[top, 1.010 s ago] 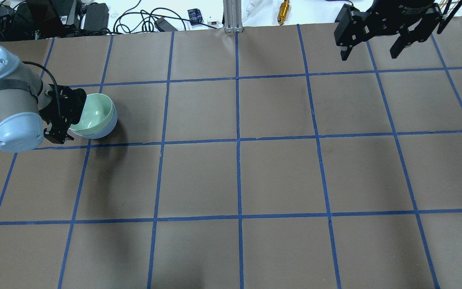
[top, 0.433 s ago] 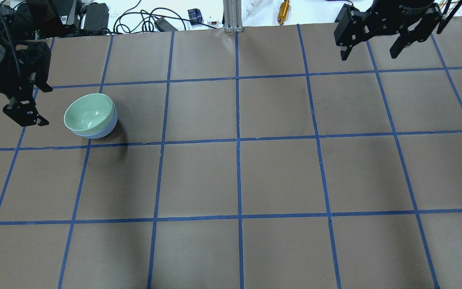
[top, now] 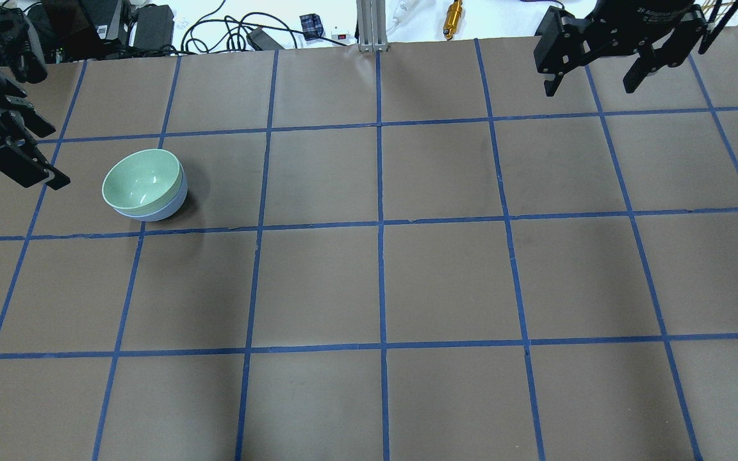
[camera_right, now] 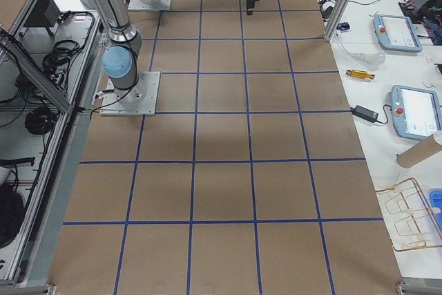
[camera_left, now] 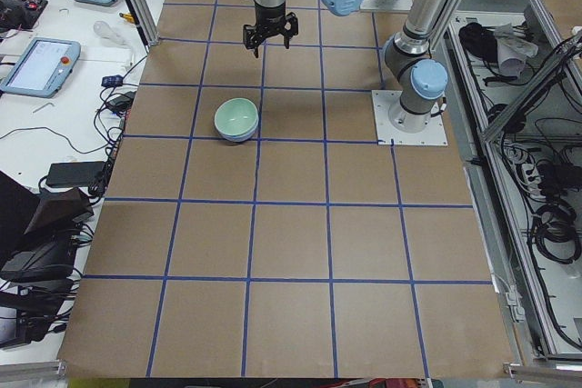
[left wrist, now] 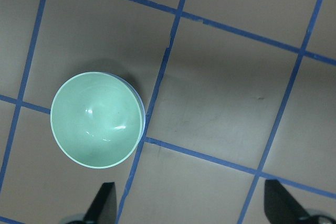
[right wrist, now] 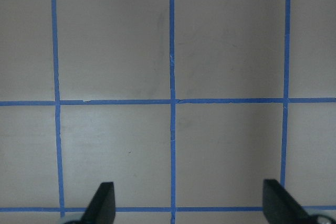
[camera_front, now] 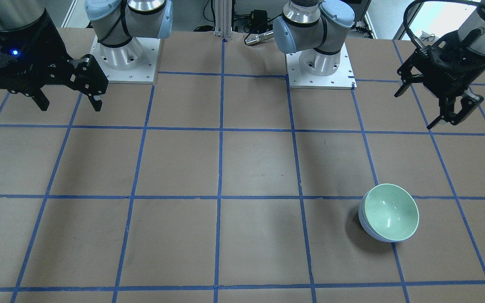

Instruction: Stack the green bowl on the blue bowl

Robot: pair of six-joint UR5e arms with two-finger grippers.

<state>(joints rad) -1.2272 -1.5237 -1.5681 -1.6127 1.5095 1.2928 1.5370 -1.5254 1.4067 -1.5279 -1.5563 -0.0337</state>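
The green bowl sits nested inside the blue bowl on the table's left side, a little tilted. The stack also shows in the front view, green bowl in blue bowl, and in the left wrist view. My left gripper is open and empty, raised above and to the left of the bowls, apart from them. My right gripper is open and empty, high over the far right corner.
The brown table carries a blue tape grid. Cables, a power brick and small parts lie beyond the far edge. A metal post stands at the far middle. The arm bases are bolted at the robot's edge.
My left gripper has left the green bowl's rim, risen and pulled back to the left. The stacked bowls stay in place. The right arm has not moved.
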